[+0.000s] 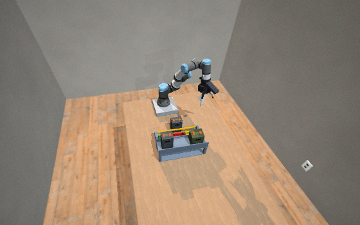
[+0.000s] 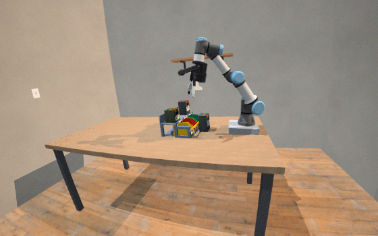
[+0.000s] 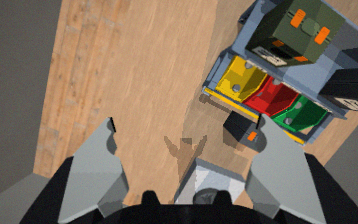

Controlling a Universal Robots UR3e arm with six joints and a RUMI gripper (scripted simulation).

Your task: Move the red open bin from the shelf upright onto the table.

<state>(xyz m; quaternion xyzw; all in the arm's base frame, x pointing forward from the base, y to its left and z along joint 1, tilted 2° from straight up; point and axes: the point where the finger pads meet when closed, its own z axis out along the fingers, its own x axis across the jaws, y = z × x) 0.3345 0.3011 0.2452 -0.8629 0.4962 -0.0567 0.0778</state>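
We see the gripper spread wide with nothing between its 2 fingers, hanging high above the table and pointing down. Below and off to one side stands the blue shelf. The red open bin sits in its lower level between a yellow bin and a green bin; small parts seem to lie inside, though we can't make them out clearly. 1 olive case rests on top, 1 dark case beside it. Another dark case stands on the table between shelf and arm base.
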